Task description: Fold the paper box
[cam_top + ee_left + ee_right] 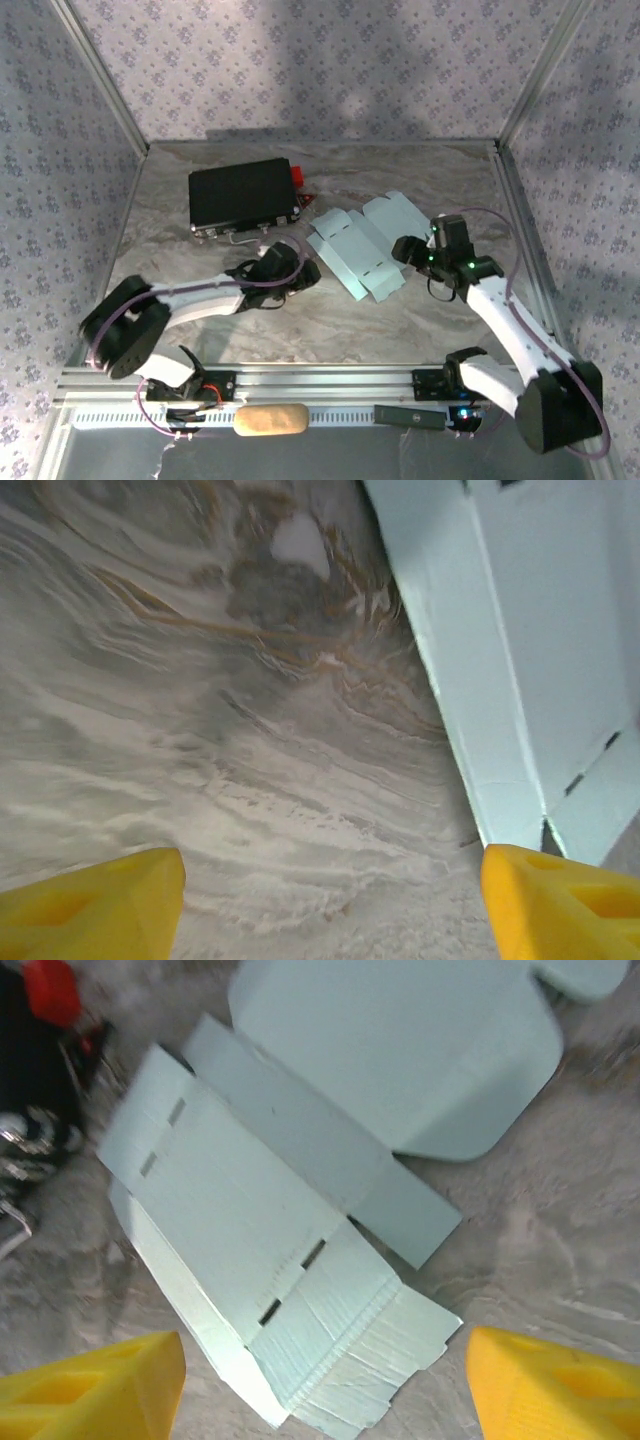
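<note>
Paper box (362,248) flat on desk (330,325). Left pincer (325,900) and right pincer (325,1385) both wide, empty, flanking box. Risk: thin card slides, creases off-score.

Paper box and black case, both only partly seen from the wrist cameras.
The paper box (530,630) runs off the right edge in the left wrist view and off the top in the right wrist view. The black case (30,1080) is blurred and cut by the left edge. The yellow fingers of the left gripper (335,865) and the right gripper (327,1345) are cropped at the bottom.
</note>
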Controlling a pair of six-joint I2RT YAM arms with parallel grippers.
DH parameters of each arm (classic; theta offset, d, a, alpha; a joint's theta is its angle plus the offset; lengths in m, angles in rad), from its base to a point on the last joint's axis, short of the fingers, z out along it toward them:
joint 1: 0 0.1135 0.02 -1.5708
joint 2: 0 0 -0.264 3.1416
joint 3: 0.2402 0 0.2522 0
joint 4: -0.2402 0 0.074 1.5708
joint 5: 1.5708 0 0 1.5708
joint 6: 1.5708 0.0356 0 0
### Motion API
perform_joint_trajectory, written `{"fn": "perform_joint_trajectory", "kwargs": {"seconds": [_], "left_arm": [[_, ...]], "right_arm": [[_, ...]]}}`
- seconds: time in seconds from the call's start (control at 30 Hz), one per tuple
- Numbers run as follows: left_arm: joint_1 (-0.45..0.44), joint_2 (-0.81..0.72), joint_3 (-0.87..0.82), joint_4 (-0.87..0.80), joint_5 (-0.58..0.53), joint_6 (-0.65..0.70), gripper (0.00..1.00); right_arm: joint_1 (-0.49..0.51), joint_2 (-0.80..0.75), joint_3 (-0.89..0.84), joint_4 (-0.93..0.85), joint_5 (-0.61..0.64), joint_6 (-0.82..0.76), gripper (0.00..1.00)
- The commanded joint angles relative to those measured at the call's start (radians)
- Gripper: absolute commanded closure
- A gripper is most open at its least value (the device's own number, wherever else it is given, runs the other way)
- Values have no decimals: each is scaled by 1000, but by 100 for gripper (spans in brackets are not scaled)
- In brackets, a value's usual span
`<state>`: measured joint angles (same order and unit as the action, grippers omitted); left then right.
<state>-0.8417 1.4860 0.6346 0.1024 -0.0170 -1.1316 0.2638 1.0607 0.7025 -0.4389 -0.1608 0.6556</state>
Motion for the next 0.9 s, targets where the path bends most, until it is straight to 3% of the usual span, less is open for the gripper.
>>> {"fn": "perform_joint_trajectory", "kwargs": {"seconds": [0.0, 0.3, 0.47, 0.63, 0.87], "left_arm": [[-40, 59, 55, 177, 11, -51, 22], [-77, 231, 118, 310, 32, -105, 23], [-83, 278, 142, 328, 41, -129, 24], [-86, 341, 130, 458, 74, -176, 26], [-94, 364, 124, 493, 70, -199, 28]], "right_arm": [[15, 80, -3, 63, -73, 22, 27], [-44, 213, 3, 108, -72, -2, 28], [-105, 304, 19, 142, -168, -53, 27], [-115, 387, 39, 154, -223, -91, 30], [-116, 400, 51, 137, -179, -109, 31]]}}
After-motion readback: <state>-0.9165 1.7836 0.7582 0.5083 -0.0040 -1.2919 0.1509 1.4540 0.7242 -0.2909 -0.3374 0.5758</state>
